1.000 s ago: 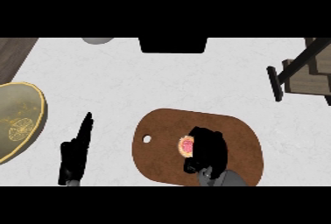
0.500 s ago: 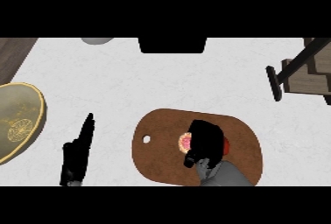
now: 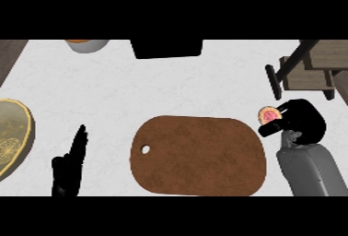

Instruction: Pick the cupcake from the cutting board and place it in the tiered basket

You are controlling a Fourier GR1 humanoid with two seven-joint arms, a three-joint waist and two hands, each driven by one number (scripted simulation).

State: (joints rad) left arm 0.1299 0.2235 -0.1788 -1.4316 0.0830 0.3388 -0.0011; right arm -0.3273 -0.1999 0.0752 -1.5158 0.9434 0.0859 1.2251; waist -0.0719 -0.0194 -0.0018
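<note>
The right hand holds a cupcake beside a brown cutting board on a pale counter.

A golden plate (image 3: 12,138) sits at the far left edge, left of the left hand (image 3: 68,168), which rests open near the lower edge with its fingers straight and pointing up. To that hand's right lies the cutting board (image 3: 197,156), a small hole near its left end. Just past the board's upper right corner, the right hand (image 3: 299,122) is curled round the cupcake (image 3: 269,115), which shows pink at the hand's left side. Above and right of this hand stands the wooden tiered basket (image 3: 309,69). A bowl (image 3: 87,44) sits far above the left hand.
</note>
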